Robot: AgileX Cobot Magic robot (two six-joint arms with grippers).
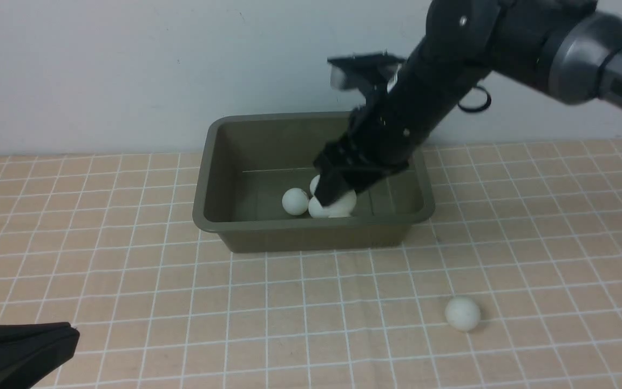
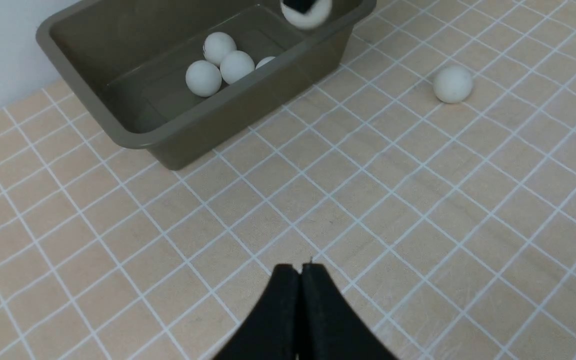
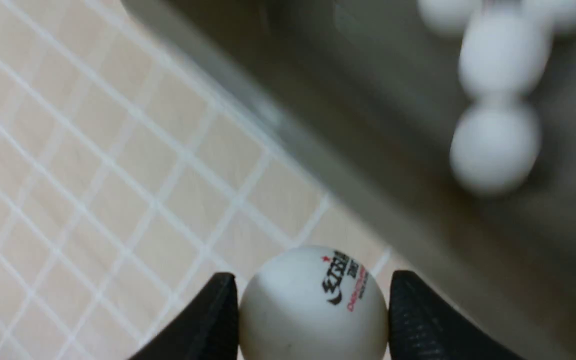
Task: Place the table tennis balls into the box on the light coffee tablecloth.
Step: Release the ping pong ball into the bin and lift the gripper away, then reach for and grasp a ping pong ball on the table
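Note:
The olive-green box (image 1: 209, 162) stands on the light coffee tablecloth (image 1: 127, 259), against the back wall. Several white table tennis balls (image 1: 295, 201) lie together on its floor; they also show in the left wrist view (image 2: 203, 78). My right gripper (image 1: 337, 201) is shut on one ball (image 3: 313, 310) with a printed logo and holds it just over the box's front rim (image 3: 348, 165). One ball (image 1: 462, 313) lies loose on the cloth, in front of the box and to the right, and shows in the left wrist view too (image 2: 453, 84). My left gripper (image 2: 300, 267) is shut and empty, high above the table at the front left (image 1: 46, 340).
A plain pale wall (image 1: 127, 70) rises directly behind the box. The right arm (image 1: 505, 43) reaches in from the upper right over the box's right end. The checked cloth covers the whole table.

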